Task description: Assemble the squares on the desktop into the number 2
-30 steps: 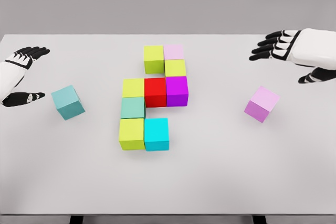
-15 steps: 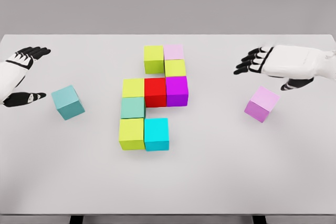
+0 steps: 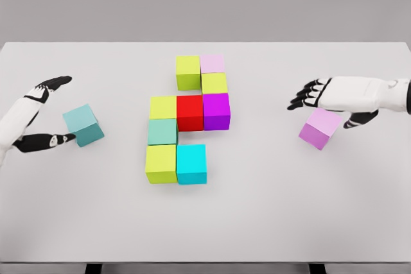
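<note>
On the white desk, the spread right robot hand hovers over the pink cube; the left robot hand (also spread) flanks the teal cube.

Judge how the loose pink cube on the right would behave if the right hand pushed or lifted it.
The pink cube looks rigid with flat faces, so it would probably slide rather than roll. It sits skewed on the table, so an off-center push may spin it. The open right hand spans it, suggesting an easy lift.
</note>
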Action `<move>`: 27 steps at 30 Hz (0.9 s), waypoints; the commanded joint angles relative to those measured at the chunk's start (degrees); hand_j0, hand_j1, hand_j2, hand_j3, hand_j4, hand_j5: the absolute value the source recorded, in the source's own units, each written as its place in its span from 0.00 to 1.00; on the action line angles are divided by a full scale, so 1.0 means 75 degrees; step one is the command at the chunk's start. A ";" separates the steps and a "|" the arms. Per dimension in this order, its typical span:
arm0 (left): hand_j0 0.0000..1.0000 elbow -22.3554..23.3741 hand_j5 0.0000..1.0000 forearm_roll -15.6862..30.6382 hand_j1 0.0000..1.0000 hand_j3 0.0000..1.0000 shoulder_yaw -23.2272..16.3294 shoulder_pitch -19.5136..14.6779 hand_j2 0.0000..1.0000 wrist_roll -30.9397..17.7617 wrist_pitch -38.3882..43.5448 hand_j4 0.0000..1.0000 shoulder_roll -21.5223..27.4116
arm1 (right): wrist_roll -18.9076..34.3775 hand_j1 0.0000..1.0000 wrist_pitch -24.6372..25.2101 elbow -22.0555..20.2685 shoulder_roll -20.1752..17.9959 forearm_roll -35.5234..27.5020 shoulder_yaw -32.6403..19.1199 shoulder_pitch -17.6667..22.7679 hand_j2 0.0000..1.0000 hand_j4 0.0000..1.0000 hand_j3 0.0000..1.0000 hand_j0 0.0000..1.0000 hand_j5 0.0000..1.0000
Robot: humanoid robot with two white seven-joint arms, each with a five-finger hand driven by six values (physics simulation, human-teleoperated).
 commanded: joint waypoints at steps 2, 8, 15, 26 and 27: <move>0.99 -0.0113 0.99 0.1146 0.99 0.99 -0.0160 0.0012 0.99 -0.0019 0.0001 0.99 0.0378 | -0.0003 1.00 0.0020 0.0147 0.0018 -0.0036 0.0136 -0.0012 1.00 1.00 1.00 1.00 1.00; 0.99 -0.0394 0.99 0.2998 0.99 0.99 -0.1203 0.0035 0.99 -0.0054 0.0001 0.99 0.0999 | -0.0003 1.00 0.0020 0.0510 0.0147 0.0034 0.0230 -0.0012 1.00 1.00 1.00 1.00 1.00; 0.99 -0.0441 0.99 0.4287 0.99 0.99 -0.2117 0.0012 0.99 -0.0054 0.0001 0.99 0.1562 | -0.0003 1.00 0.0020 0.0908 0.0393 0.0269 0.0347 -0.0023 1.00 1.00 1.00 1.00 1.00; 1.00 -0.0430 1.00 0.4592 1.00 1.00 -0.2129 -0.0129 1.00 -0.0042 0.2440 1.00 0.1655 | -0.0003 1.00 0.0020 0.1377 0.0628 0.0725 0.0405 -0.0023 1.00 1.00 1.00 1.00 1.00; 1.00 -0.0418 1.00 0.4581 1.00 1.00 -0.2129 -0.0129 1.00 -0.0042 0.2768 1.00 0.1714 | -0.0003 1.00 0.0020 0.1389 0.0639 0.0807 0.0429 -0.0023 1.00 1.00 1.00 1.00 1.00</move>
